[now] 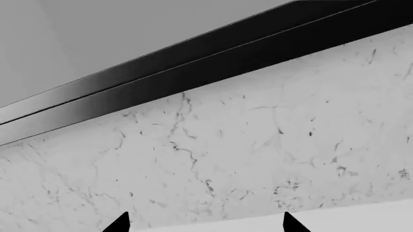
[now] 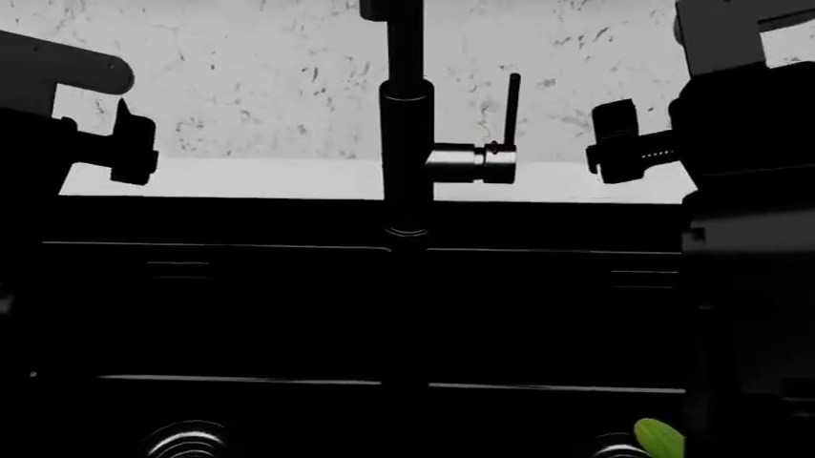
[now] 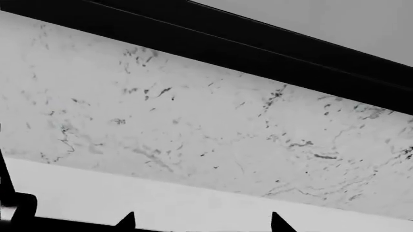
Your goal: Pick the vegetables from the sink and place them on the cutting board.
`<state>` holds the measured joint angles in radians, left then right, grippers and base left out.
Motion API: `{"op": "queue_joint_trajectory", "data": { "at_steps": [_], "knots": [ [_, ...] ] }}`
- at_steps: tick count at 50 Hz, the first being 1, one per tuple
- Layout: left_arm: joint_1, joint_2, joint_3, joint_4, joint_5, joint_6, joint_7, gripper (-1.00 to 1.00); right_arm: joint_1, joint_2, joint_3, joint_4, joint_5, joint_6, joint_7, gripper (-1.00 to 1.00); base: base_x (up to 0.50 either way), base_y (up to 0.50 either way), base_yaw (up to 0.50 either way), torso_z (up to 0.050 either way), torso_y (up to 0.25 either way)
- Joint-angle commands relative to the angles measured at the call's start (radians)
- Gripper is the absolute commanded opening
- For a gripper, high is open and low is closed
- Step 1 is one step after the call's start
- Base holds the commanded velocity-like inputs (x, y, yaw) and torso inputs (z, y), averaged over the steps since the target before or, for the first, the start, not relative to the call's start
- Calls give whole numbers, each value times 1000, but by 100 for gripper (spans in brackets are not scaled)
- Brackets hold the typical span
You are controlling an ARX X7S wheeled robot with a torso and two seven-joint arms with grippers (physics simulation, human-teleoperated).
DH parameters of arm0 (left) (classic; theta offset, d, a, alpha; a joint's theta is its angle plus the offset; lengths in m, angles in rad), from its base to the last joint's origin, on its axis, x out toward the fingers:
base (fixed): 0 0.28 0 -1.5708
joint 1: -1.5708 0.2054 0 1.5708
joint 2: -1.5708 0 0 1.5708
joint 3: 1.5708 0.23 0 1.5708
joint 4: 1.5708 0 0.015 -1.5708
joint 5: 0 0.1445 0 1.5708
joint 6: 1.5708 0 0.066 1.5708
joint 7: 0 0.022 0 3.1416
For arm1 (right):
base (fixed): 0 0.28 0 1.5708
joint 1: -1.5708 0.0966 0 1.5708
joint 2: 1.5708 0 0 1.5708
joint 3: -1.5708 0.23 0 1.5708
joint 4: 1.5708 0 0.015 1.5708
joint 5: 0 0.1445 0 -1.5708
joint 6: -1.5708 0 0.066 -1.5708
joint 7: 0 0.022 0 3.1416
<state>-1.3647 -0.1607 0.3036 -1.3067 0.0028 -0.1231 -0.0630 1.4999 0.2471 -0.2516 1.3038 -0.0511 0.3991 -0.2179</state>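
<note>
Left gripper [image 1: 203, 223] raised over the counter, facing the marbled backsplash [image 1: 258, 145]; 2 dark fingertips [image 1: 119, 223] spread well apart, nothing between them. Right gripper [image 3: 203, 222] likewise up and facing the same wall, tips parted, holding nothing. From the head view: black sink [image 2: 255, 315] across the lower part, tall dark faucet [image 2: 405, 124] upright at its middle with a side lever, 2 ringed drains [image 2: 189, 443] at the bottom edge. Only a sliver of green, the cucumber [image 2: 659, 439], showing in the right basin just beside the right drain. Tomato and cutting board nowhere in these views
</note>
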Motion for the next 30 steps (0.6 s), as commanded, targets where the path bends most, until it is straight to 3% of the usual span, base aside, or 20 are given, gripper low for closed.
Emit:
{"op": "queue_joint_trajectory", "data": {
  "at_steps": [1,5,10,14,17,22,24,30],
  "knots": [
    [-2,-33,-2,-2,-8,-7,33,100,11,27,-32,-59,12,52,-65,100,500,0,0,50,0],
    [-9,-50,6,-2,-1,0,49,100,-133,117,-18,-501,41,329,-153,100,227,0,0,50,0],
    [-6,-87,38,-2,13,6,139,100,-264,260,-101,-988,58,685,-324,100,0,0,0,50,0],
    [-24,-118,80,4,31,50,250,100,-276,371,-213,-1212,72,856,-451,100,0,0,0,50,0],
    [201,-275,66,448,-48,-313,453,100,-230,474,-333,-1411,107,1010,-578,100,0,0,0,33,0],
    [361,-496,92,1193,-130,-603,657,100,-235,619,-473,-1649,144,1144,-675,100,0,0,0,0,0],
    [389,-567,72,1303,-180,-693,717,100,-190,659,-503,-1683,221,1171,-694,100,0,0,0,0,0],
    [397,-695,84,1453,-226,-797,825,100,213,781,-818,-1691,1029,1170,-246,100,0,0,0,0,0]
  ]
}}
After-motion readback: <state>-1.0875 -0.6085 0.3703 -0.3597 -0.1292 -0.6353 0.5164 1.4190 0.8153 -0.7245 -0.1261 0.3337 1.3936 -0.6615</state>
